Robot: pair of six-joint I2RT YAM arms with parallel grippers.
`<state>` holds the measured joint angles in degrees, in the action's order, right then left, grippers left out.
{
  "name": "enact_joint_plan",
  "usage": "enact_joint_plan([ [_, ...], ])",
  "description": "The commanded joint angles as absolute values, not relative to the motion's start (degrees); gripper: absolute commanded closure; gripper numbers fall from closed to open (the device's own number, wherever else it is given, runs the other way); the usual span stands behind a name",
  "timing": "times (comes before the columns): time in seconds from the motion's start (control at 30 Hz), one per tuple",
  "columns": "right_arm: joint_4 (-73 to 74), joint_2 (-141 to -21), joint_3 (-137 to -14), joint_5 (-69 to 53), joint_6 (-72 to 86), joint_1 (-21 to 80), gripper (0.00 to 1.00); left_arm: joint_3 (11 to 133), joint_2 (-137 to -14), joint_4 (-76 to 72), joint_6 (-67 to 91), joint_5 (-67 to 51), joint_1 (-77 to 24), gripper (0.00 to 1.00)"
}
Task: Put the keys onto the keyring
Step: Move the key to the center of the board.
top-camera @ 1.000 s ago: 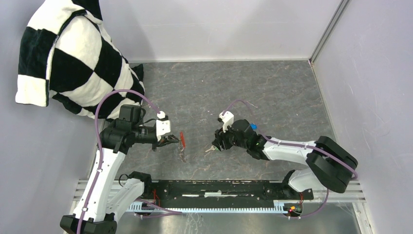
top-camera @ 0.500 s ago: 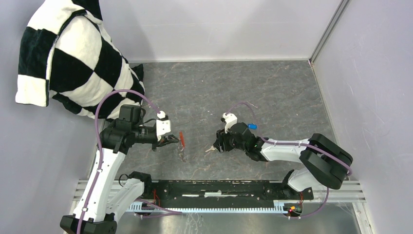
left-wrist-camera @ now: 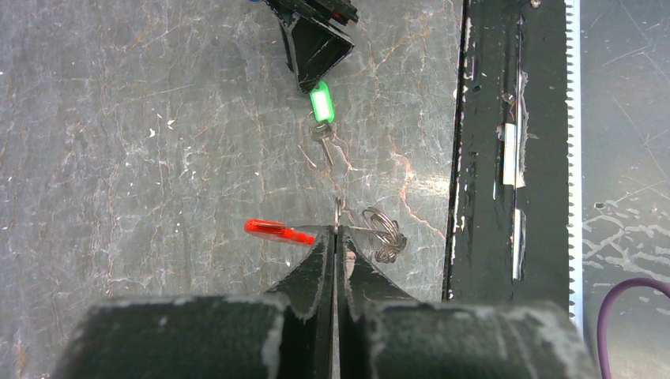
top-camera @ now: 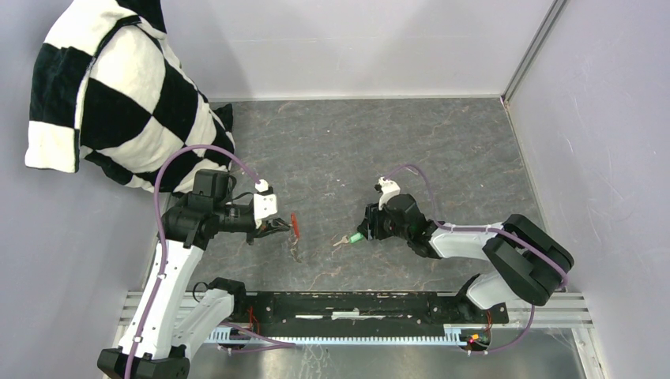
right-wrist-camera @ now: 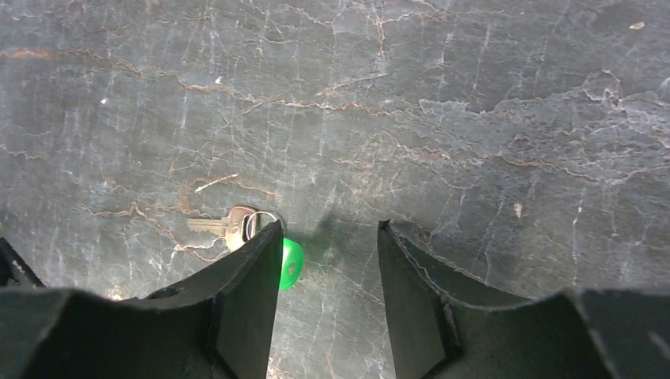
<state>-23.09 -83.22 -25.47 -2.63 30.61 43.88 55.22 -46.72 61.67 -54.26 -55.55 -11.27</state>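
One green key (left-wrist-camera: 321, 103) has been let go, unthreaded, near the keyring (left-wrist-camera: 385, 233) pinched by the left hand (left-wrist-camera: 335, 237); right hand (right-wrist-camera: 329, 230) down at the key, half open

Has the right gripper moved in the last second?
Yes. In the top view the right gripper has moved rightward, down to the green key, which has not shifted; its green head, hidden before, now shows.
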Motion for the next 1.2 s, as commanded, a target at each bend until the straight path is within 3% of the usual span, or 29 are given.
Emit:
enact_joint_plan([
  [0.0,-26.10,-83.07,-25.42,-5.93,31.17,43.69,0.47,56.29,-46.60,61.35,-52.87,-56.14,-11.25,0.97],
  [0.37,-29.52,-81.78,-22.29,-11.31,37.34,43.68,0.53,56.58,-46.51,61.37,-53.51,-55.61,-11.25,0.97],
  [0.9,-28.84,-80.77,-27.21,-12.65,33.63,43.46,0.98,57.22,-46.00,61.34,-53.16,-54.80,-11.29,0.97],
  [1.17,-22.72,-76.94,-29.46,-18.30,26.26,43.51,1.00,57.06,-46.06,61.35,-53.10,-55.33,-11.26,0.97],
])
